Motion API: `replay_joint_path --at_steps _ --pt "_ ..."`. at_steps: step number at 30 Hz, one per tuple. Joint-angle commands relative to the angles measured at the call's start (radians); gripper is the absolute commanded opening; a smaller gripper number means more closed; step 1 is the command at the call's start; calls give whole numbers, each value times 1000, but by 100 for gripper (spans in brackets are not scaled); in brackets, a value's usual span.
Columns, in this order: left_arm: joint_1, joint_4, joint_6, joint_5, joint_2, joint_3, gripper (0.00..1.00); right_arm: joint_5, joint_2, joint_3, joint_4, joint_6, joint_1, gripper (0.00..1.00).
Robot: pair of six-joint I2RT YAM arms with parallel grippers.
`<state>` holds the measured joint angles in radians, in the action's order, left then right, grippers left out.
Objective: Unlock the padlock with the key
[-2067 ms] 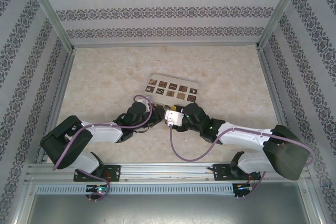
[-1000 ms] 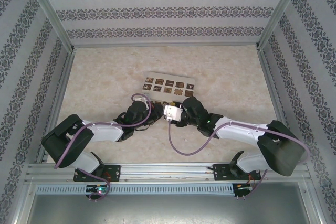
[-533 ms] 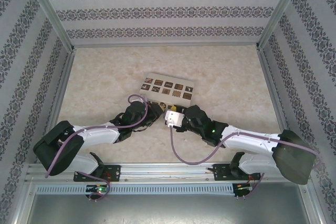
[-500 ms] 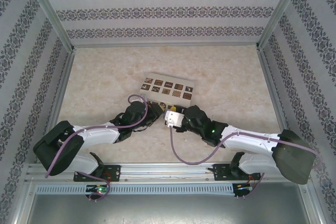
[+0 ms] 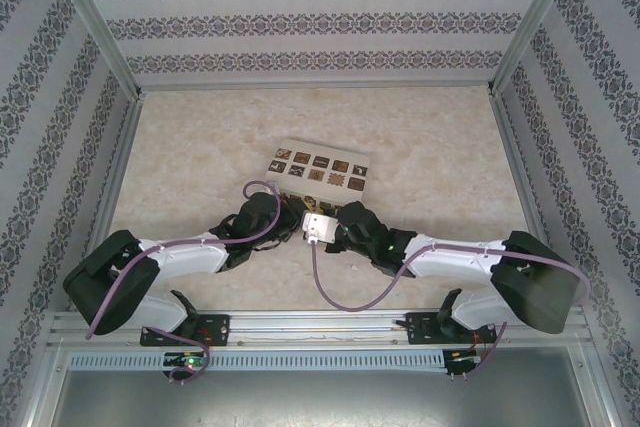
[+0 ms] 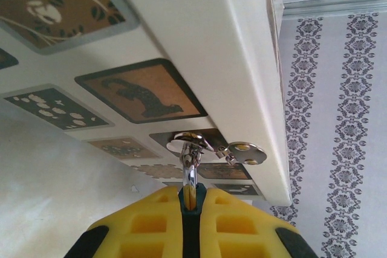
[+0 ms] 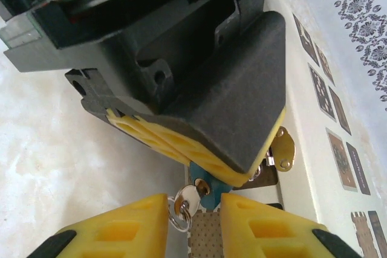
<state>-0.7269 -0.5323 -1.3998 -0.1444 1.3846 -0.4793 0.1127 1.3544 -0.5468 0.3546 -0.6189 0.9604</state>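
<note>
Padlock: the blue body of the padlock [image 7: 204,187] pokes out just under the left gripper's tips, in the air near the edge of the box.
Key: the silver key [image 7: 187,199] sits against the blue body with its ring hanging below. It looks seated in the keyhole, but the blade is hidden.
Left gripper: the left gripper [image 6: 190,194] has its yellow pads pressed together on a thin bright metal part, which I take to be the padlock's.
Right gripper: the right gripper [image 7: 192,208] has its jaws partly apart, one on each side of the key head, and neither pad is seen touching it.
White box: the white box with brown tiles [image 5: 320,169] lies on the counter [image 5: 430,147] just beyond both grippers. A brass hasp plate [image 7: 282,147] sits at its edge.
Step in hand: taking hold of the key while the padlock is held steady.
Next move: pinch the key head squarely, then twist about the key's own axis. The left grip must hold firm so the small body does not turn with it.
</note>
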Motion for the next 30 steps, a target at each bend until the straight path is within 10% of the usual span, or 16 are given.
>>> replay_joint_path --at_steps 1,30 --pt "-15 -29 -22 14 -18 -40 0 29 18 -23 39 20 15 25" --pt "-31 -121 -119 -20 -3 -42 0 249 89 2 294 216 14 0"
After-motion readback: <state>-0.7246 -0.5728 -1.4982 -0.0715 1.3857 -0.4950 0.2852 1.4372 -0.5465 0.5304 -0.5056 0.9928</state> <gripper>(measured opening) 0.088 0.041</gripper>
